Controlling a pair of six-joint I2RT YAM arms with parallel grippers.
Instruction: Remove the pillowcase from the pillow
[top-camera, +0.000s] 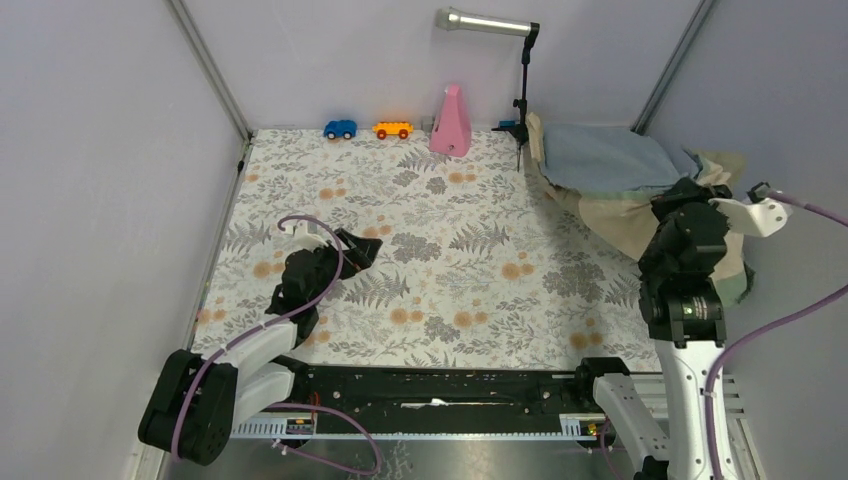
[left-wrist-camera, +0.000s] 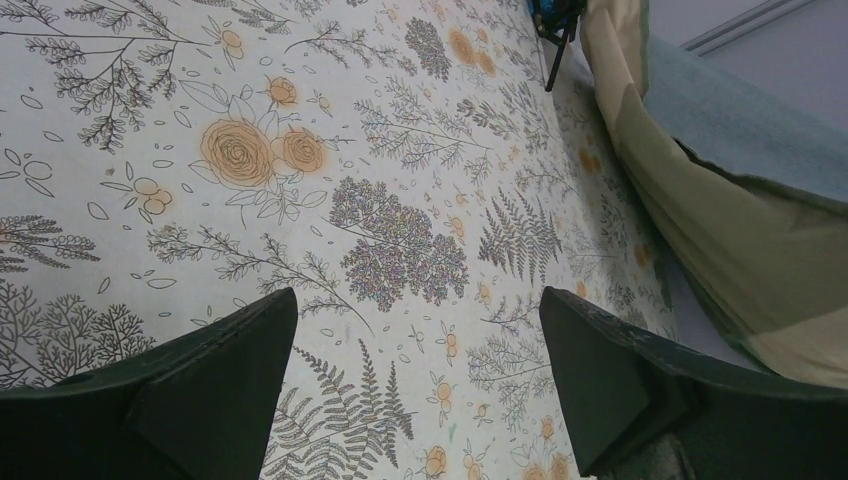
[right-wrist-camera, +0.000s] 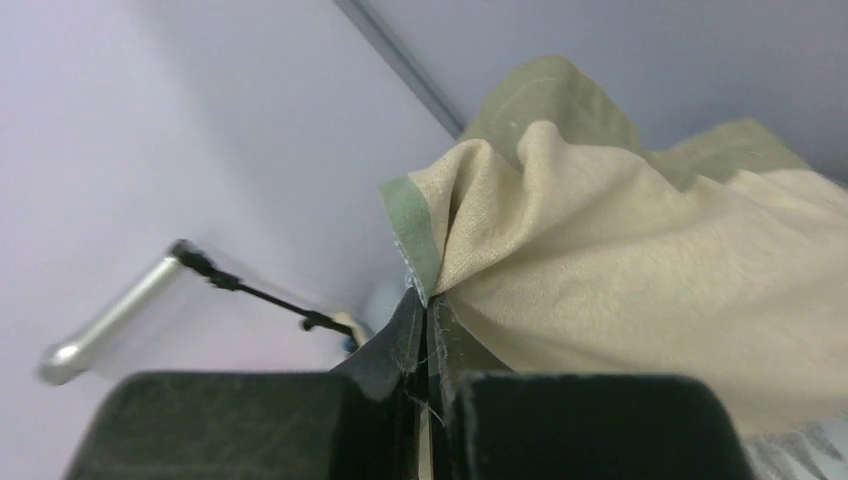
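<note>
Beige soft fabric pillowcase with green hem bands: bunched at upper right of the top view, at the table's far right corner against the wall. The pillow can't be made out from the cover.

Right gripper (right-wrist-camera: 428, 345): fingers pressed together, pinching a fold of the beige cloth at its green-edged hem. Left gripper (left-wrist-camera: 420, 310): fingers spread wide, holding nothing, low over the floral-printed table cover (top-camera: 450, 270) at centre left, well apart from the bundle.

Handling, as a judgement: the fabric is light, limp and thin. It will drape and stretch rather than lift as one piece, and a small pinch may slip. The filling is bulky and soft and likely to drag along. The best hold is the hemmed band at the mouth, where the cloth is doubled.

Around: black stand with a silver tube (top-camera: 522, 90) just beside the bundle's left edge, and a snag risk if the cloth is pulled leftward. Pink cone-shaped object (top-camera: 452, 122), orange toy car (top-camera: 393, 130) and blue toy car (top-camera: 340, 129) line the far edge, out of the way.
</note>
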